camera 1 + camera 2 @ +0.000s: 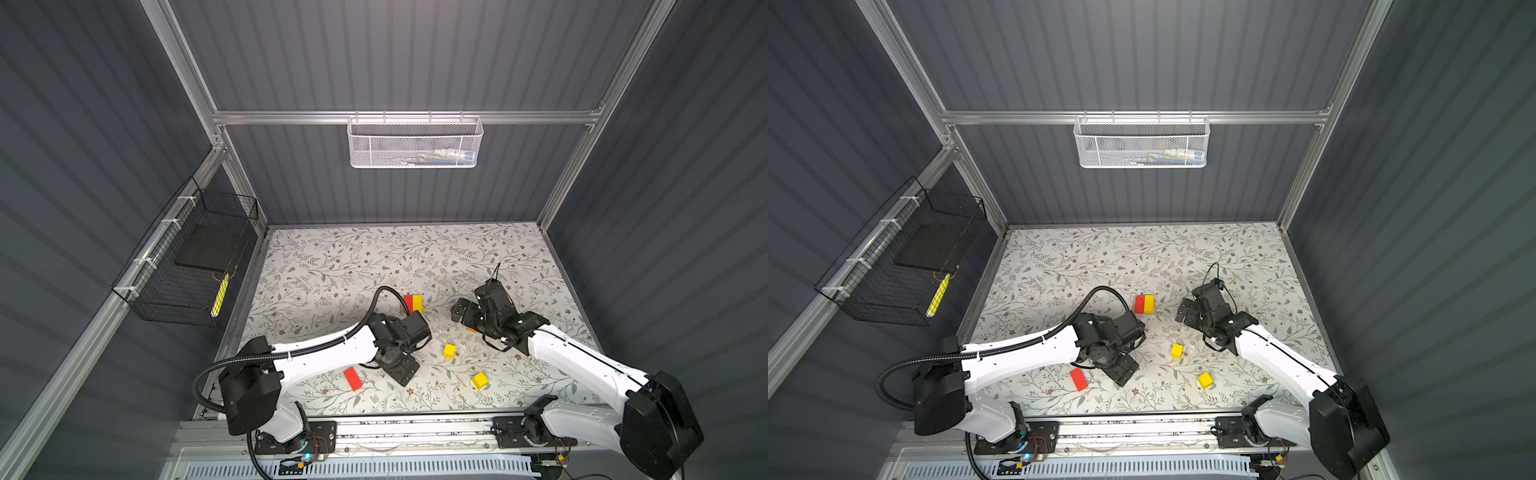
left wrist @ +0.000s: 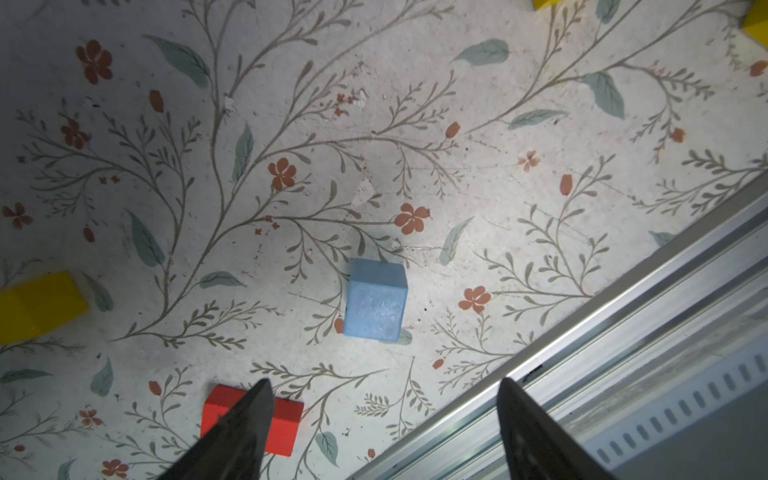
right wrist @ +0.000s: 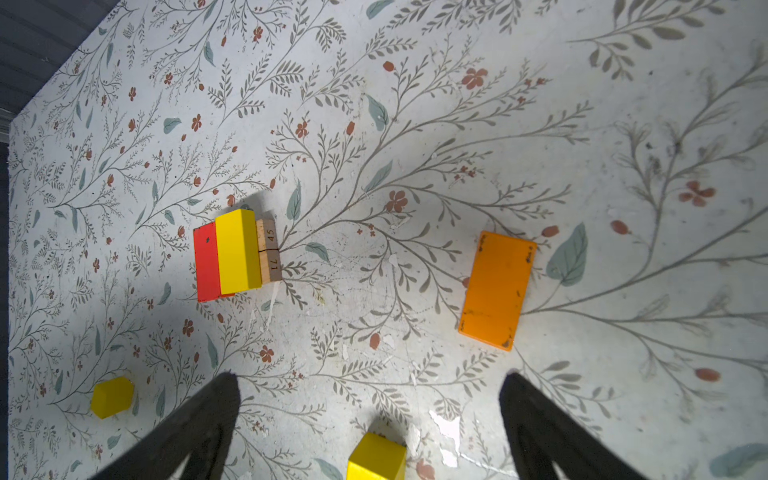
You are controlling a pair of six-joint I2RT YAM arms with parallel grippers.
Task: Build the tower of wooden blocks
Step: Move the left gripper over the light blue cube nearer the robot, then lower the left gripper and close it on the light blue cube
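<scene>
The tower is a low stack: a red brick and a yellow brick lie side by side on tan bricks, also seen in a top view. My left gripper hangs open above the mat, short of a light-blue cube. One fingertip overlaps a loose red brick, which also shows in a top view. My right gripper is open and empty, with a yellow cube below it. An orange brick lies flat nearby, and a second yellow cube sits nearer the front.
The aluminium front rail runs close beside the left gripper. A white mesh basket hangs on the back wall and a black wire basket on the left wall. Both arms reach toward the mat's middle.
</scene>
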